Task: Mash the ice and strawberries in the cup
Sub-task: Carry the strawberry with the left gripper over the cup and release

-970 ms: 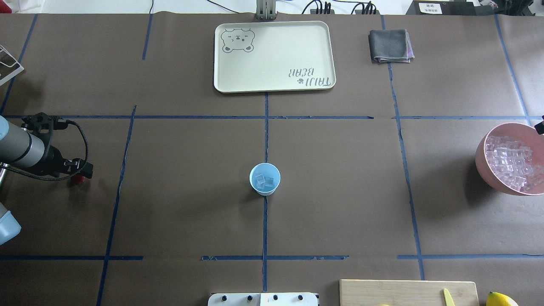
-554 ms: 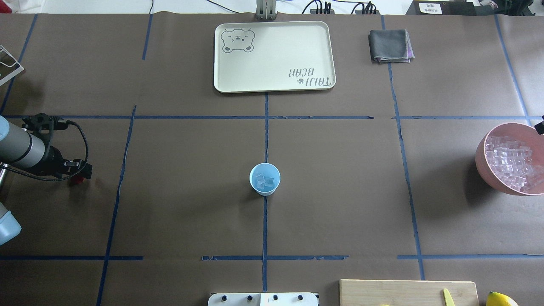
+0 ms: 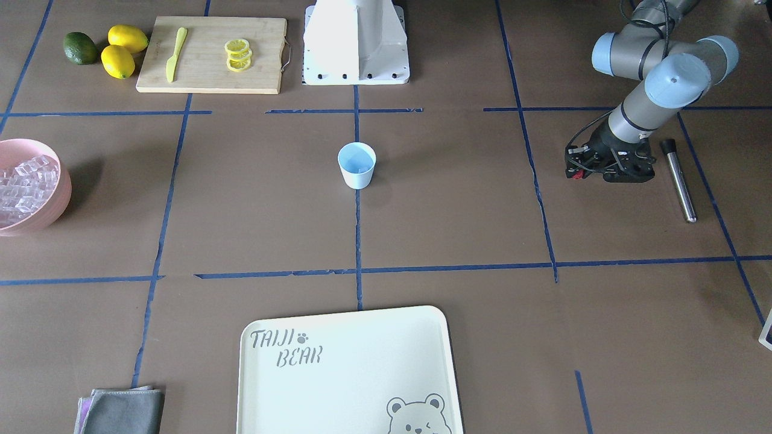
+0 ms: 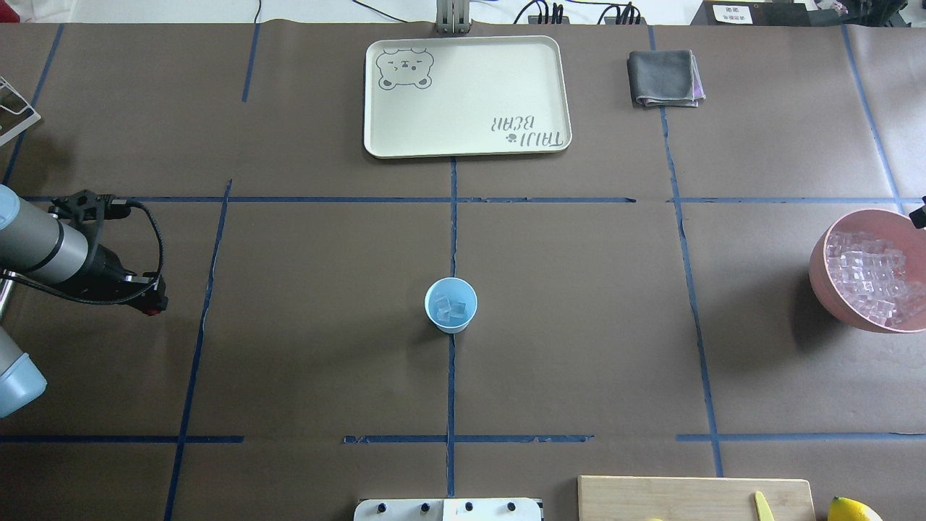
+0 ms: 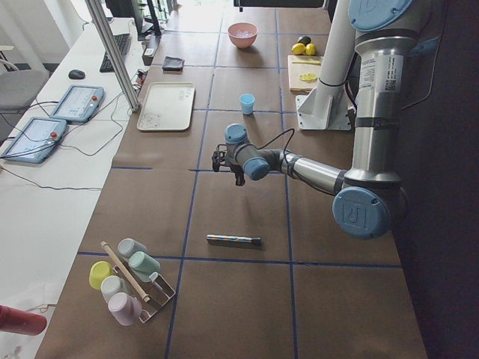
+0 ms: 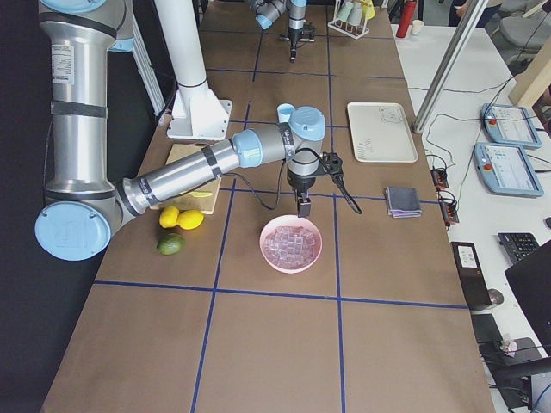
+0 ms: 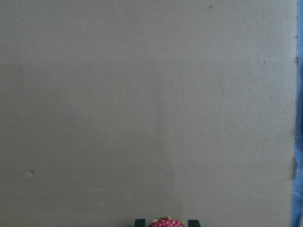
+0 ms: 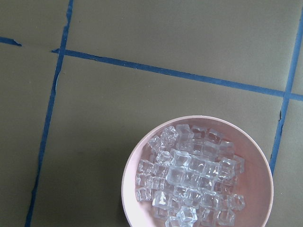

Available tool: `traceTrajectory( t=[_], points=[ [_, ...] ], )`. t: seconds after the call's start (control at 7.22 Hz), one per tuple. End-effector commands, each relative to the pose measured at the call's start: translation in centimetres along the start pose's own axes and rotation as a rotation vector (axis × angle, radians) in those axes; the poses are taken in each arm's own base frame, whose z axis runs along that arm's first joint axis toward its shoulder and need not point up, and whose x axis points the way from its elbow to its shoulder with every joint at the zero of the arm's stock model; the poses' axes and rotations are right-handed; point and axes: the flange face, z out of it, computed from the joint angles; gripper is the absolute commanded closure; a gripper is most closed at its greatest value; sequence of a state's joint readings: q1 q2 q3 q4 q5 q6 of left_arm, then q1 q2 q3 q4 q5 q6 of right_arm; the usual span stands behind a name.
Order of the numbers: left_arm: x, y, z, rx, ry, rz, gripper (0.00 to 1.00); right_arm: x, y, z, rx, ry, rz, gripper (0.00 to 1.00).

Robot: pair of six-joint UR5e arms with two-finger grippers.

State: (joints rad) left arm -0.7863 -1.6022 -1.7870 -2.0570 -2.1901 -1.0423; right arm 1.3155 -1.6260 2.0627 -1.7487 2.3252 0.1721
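So, front view first: the cup (image 3: 356,164) sits dead centre on the blue tape line. The left gripper (image 3: 578,174) hangs at mid right with a red speck at its tip, which is the strawberry (image 3: 578,176). A metal muddler (image 3: 678,181) lies near it on the table. The pink bowl (image 3: 60,202) of ice (image 3: 24,184) is at the far left edge.

Overhead: the cup is in the middle with a few cubes in the bottom. The gripper and berry are well apart from it, over at the left edge.

Left side view: that arm hovers above the table mid-frame, with the muddler lower down.

Right side view: the right gripper (image 6: 302,209) hangs just over the pink bowl, centre of frame. Can't tell from here whether it's open or closed.

Left wrist cam: at the bottom edge the berry is pinched between both fingertips (image 7: 139,222), jaws closed down to berry width.

Right wrist cam: just the bowl of cubes at lower right, no fingers showing.

My take: the berry is tiny, light, round and bumpy, so it could roll out of a two-point pinch. A gentle squeeze across its middle looks right. The cup looks light and tippy, so I'd hold it round the wall for mashing. The cubes look hard and slick.
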Motion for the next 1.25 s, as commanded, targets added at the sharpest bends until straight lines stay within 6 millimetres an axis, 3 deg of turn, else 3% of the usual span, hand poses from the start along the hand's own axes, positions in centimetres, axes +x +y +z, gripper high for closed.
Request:
traceTrajectory(
  t=[0.0,0.14,0.42,0.55,0.69,0.97,1.11],
  points=[
    [13.7,-1.4,-6.2,0.011,0.219,-0.114,1.0,-0.1,0.0,-0.2,0.004,0.0,0.0,0.0],
    [22.0,0.2,-6.3,-0.036,0.297,-0.158,1.0,0.0,0.0,-0.1,0.003,-0.002,0.001,0.0],
    [31.4,2.5,-5.4,-0.012,0.358,-0.191,1.0,0.1,0.0,-0.2,0.003,-0.003,0.005,0.0],
    [35.8,2.4,-3.4,0.022,0.357,-0.198,1.0,0.1,0.0,-0.2,0.005,-0.003,0.004,0.0],
    [38.0,1.3,-2.3,0.051,0.349,-0.203,1.0,0.1,0.0,-0.2,0.005,-0.003,0.003,0.0],
    [38.0,1.1,-1.6,0.063,0.339,-0.196,0.98,0.1,0.0,-0.2,0.003,-0.003,0.006,0.0],
    [38.0,1.1,-1.4,0.071,0.338,-0.197,0.79,0.1,0.0,-0.2,0.003,-0.003,0.005,0.0]
  ],
)
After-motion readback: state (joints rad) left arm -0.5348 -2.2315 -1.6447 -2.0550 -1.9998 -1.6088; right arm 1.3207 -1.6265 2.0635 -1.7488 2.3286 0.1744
